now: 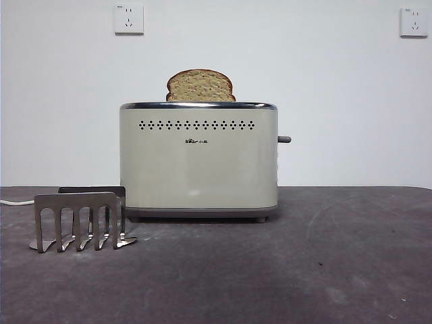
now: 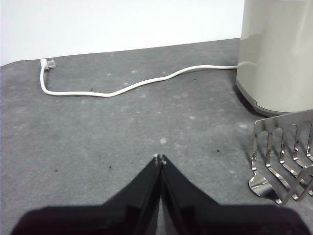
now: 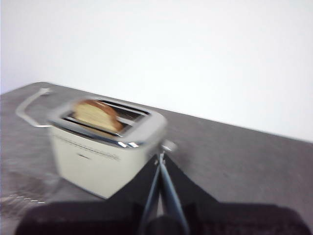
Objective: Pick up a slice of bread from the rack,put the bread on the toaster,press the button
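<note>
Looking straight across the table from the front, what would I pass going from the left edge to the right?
White power cord → empty rack → toaster with the slice of bread standing up out of its top → the button sticking out of the toaster's right side.

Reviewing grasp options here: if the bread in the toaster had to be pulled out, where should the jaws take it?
Grip the slice of bread by its domed top, coming straight down from above. Only that part stands clear of the toaster rim; the rest sits down in the slot, so no side approach reaches it.
</note>
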Motion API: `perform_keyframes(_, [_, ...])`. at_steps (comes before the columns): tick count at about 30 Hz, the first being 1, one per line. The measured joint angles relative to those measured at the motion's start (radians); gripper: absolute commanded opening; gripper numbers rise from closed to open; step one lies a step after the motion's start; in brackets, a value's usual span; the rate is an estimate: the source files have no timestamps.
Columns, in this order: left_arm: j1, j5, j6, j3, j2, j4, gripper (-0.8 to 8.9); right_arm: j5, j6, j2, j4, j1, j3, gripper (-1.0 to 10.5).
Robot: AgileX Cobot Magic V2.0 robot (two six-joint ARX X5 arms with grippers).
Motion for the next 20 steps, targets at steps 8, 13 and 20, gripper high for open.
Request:
perform_keyframes(8, [0.0,0.0,0.0,0.0,0.0,0.0,-0.04,0.161,0.143,-0.244,0.24,-0.006,-0.447,0.0])
perform_keyframes(13, [0.0,0.0,0.0,0.0,0.0,0.0,-0.04,0.195,0.166,-0.342,0.239,-0.006,-0.601,0.0])
perform_keyframes(20, [0.0,0.0,0.0,0.0,0.0,0.0,-0.04,0.194,0.185,-0.424,0.238,-0.006,-0.719,0.0])
